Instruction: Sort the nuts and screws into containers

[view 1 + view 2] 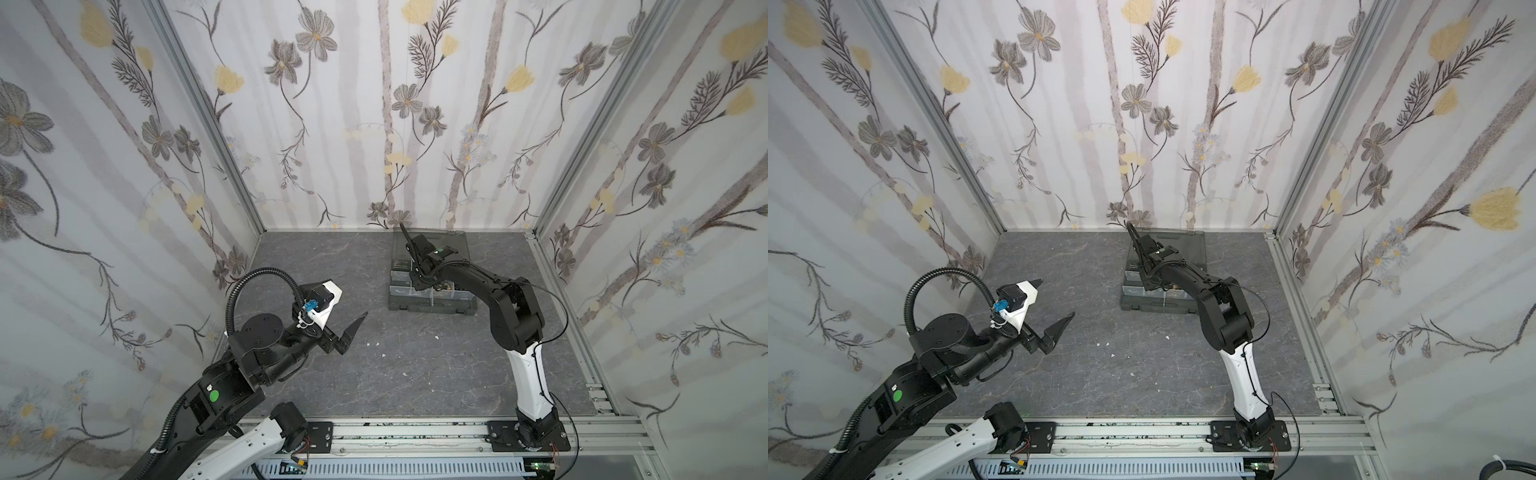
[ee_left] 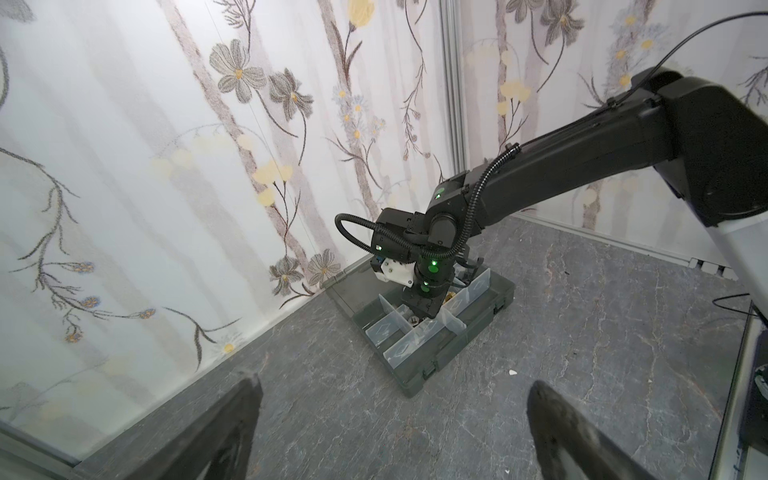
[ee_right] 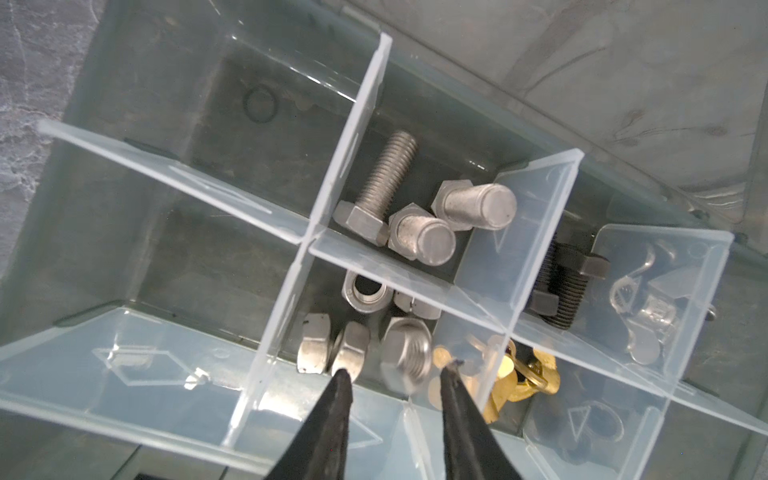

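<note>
"Left wrist view first," Ann says. "The left gripper (image 2: 399, 432) hangs over the table (image 2: 332, 415). Its jaws are wide apart and hold nothing. Further right sits the organiser case (image 2: 419, 370)."

"And the right gripper (image 3: 397, 372)?" Ben asks.

"It is down in the case. Its jaws stand a little apart. A blurry silver nut (image 3: 405, 353) sits just past the tips, and they do not seem to pinch it."

"What is in the compartments (image 3: 357, 124)?"

"One has silver screws (image 3: 419, 239). The one beside it has the other silver nuts (image 3: 353, 349), under the tips. Then come black screws (image 3: 561, 286), gold wing nuts (image 3: 534, 374) and silver wing nuts (image 3: 642, 332)."

"How would a nut feel?"

"Hard, smooth and heavy for its size, probably. It may slip, so two flat sides look best to squeeze."
</note>
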`<action>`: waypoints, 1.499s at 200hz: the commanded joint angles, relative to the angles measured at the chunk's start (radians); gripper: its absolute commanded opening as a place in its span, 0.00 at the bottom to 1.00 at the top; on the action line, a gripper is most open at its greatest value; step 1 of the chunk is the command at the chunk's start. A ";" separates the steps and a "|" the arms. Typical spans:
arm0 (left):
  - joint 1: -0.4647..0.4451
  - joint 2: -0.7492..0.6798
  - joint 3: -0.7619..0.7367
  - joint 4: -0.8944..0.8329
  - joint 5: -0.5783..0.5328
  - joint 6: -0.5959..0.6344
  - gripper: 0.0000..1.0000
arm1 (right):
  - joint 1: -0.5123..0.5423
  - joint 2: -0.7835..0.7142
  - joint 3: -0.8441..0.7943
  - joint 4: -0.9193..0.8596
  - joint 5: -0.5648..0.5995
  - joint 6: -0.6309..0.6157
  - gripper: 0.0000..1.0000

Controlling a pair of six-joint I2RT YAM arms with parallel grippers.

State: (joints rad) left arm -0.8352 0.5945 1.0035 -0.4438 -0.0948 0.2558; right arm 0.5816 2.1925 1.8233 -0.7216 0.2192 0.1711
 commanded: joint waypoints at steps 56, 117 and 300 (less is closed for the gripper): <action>0.006 0.021 -0.041 0.214 -0.063 -0.027 1.00 | 0.004 -0.088 -0.008 0.021 0.004 -0.021 0.48; 0.254 0.124 -0.083 0.422 0.067 -0.058 1.00 | -0.006 -0.319 -0.078 0.028 0.112 -0.084 1.00; 1.058 0.622 -0.681 1.360 0.361 -0.470 1.00 | -0.407 -1.015 -0.751 0.316 0.001 0.074 1.00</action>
State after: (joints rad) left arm 0.2203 1.1534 0.3725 0.6674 0.2436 -0.1394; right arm 0.1905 1.2011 1.0973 -0.4355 0.2031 0.1677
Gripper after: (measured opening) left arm 0.998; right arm 0.995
